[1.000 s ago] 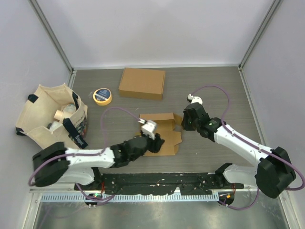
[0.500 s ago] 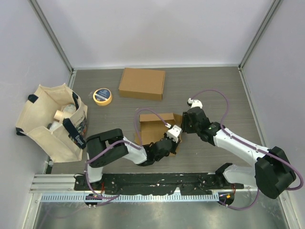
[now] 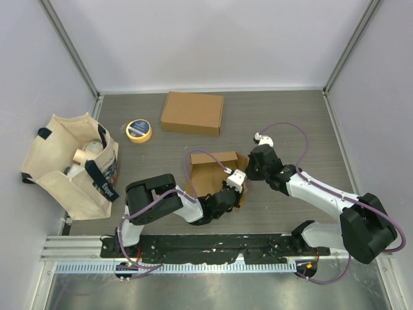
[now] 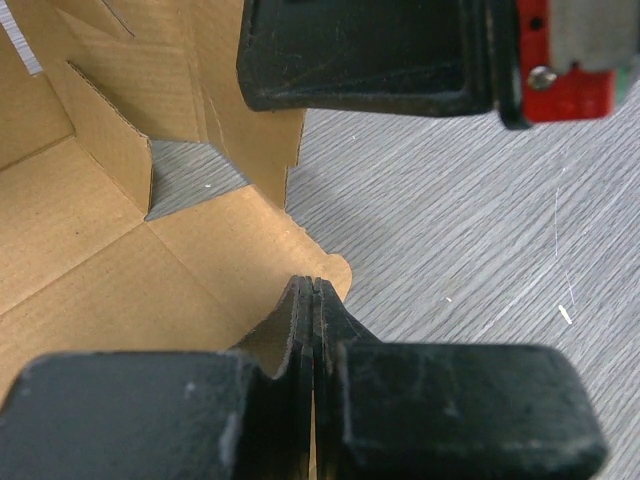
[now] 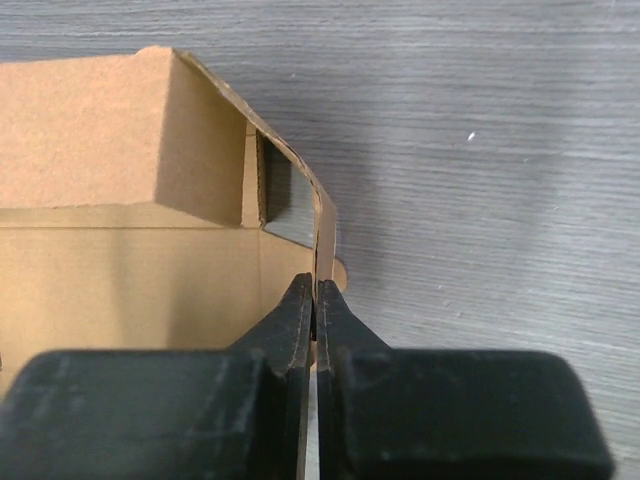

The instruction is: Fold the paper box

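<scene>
The paper box (image 3: 214,173) is a brown cardboard blank, partly raised, in the middle of the table. My right gripper (image 3: 248,169) is at its right side, shut on the upright right side wall (image 5: 318,225), which runs edge-on into the closed fingers (image 5: 316,290). My left gripper (image 3: 237,183) is at the box's near right corner. Its jaws are shut (image 4: 315,290), tips resting on a flat flap with a rounded tab (image 4: 250,255). No cardboard shows between them. The right gripper's black body (image 4: 370,50) hangs just beyond.
A closed brown box (image 3: 192,113) lies at the back centre. A yellow tape roll (image 3: 139,130) sits left of it. A cloth tote bag (image 3: 72,165) holding small items stands at the left wall. Both arms reach in low near the box.
My left gripper swung from over the box's middle to its near right corner and shut. My right gripper opened briefly, then shut on the right wall. The box's walls stand higher.
</scene>
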`<state>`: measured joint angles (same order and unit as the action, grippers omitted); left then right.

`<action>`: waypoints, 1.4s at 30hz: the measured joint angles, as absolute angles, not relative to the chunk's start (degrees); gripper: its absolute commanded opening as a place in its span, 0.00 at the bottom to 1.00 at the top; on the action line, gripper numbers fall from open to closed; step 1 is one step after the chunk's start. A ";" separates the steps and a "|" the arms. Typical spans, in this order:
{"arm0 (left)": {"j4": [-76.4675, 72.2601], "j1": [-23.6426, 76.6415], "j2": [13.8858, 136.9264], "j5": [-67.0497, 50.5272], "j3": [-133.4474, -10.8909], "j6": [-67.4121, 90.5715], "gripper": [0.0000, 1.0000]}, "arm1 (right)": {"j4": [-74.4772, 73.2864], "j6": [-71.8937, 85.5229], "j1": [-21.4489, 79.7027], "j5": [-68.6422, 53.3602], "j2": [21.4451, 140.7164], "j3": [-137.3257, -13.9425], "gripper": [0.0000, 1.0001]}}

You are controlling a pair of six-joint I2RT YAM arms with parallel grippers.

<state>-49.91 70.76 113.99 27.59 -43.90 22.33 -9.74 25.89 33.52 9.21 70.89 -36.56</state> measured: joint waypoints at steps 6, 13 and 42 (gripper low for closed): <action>-49.95 70.76 113.99 27.97 -43.81 22.52 0.00 | -11.86 34.22 33.71 8.40 70.61 -36.97 0.07; -51.59 70.76 113.80 27.92 -42.52 22.06 0.19 | -12.64 39.70 36.36 12.40 70.63 -37.08 0.07; -52.93 70.76 86.76 36.05 -27.20 11.64 0.62 | -21.02 33.74 39.11 13.50 73.01 -44.56 0.01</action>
